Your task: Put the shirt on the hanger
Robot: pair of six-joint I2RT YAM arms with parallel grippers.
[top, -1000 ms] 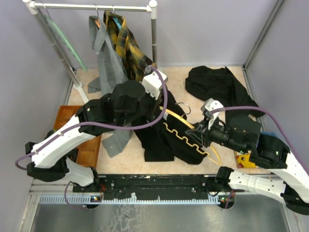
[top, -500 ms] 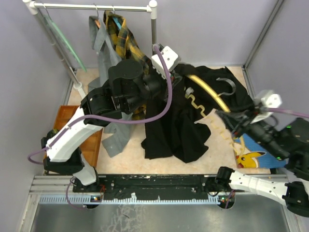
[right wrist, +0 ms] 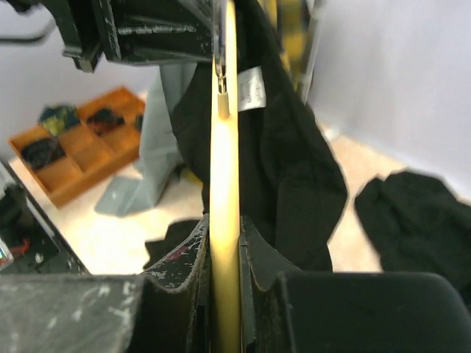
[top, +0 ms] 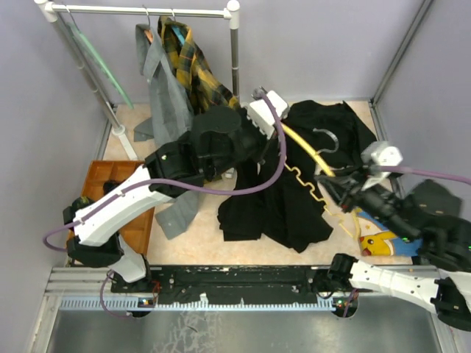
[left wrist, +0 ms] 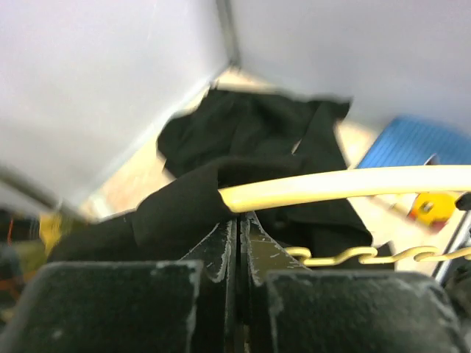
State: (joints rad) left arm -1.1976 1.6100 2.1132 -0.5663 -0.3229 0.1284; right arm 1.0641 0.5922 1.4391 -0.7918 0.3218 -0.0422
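The yellow hanger (top: 303, 149) is held in the air between both grippers, its silver hook (top: 324, 140) pointing to the back right. The black shirt (top: 272, 209) hangs from it, one shoulder drawn over the bar's left end. My left gripper (top: 282, 126) is shut on the shirt fabric (left wrist: 176, 209) where it meets the bar (left wrist: 346, 184). My right gripper (top: 335, 185) is shut on the hanger bar (right wrist: 224, 147). The shirt's white collar label (right wrist: 251, 88) shows beside the bar, with the shirt (right wrist: 287, 162) draped to its right.
Another black garment (top: 353, 121) lies at the back right. A clothes rack (top: 140, 10) carries a plaid shirt (top: 193, 62), a grey shirt (top: 165, 95) and a pale green hanger (top: 110, 73). An orange tray (top: 121, 213) sits left; a blue picture mat (top: 383, 237) lies right.
Both arms lifted the hanger and shirt up off the table. Since half a second ago the left gripper moved right and nearer, and the right gripper moved left; the hanger hangs steeper.
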